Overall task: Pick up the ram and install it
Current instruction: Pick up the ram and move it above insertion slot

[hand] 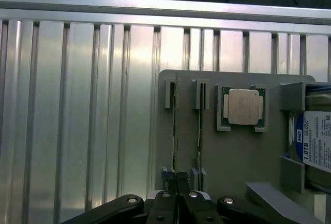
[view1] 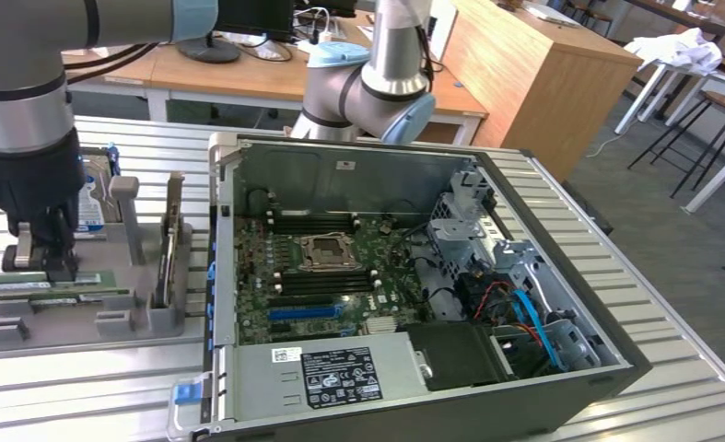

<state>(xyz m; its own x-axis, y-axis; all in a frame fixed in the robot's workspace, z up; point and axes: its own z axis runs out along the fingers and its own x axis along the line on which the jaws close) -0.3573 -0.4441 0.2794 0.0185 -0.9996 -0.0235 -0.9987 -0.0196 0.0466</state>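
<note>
My gripper (hand: 176, 178) is narrow, pinched on the ram (hand: 175, 125), which hangs on edge above the grey holder (hand: 238, 157). I judge a clean pick needs a square, twist-free pull, clear of the neighbouring stick (hand: 199, 131).

Robotics lab: wooden desks (view1: 239, 83), opened computer (view1: 337, 175).

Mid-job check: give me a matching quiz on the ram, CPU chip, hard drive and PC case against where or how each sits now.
1 ram
2 CPU chip
3 hard drive
4 PC case

a open, motherboard showing
b square recess of grey holder
c on edge, in the gripper
d white-and-blue label

Pairs: 1-c, 2-b, 3-d, 4-a
</note>
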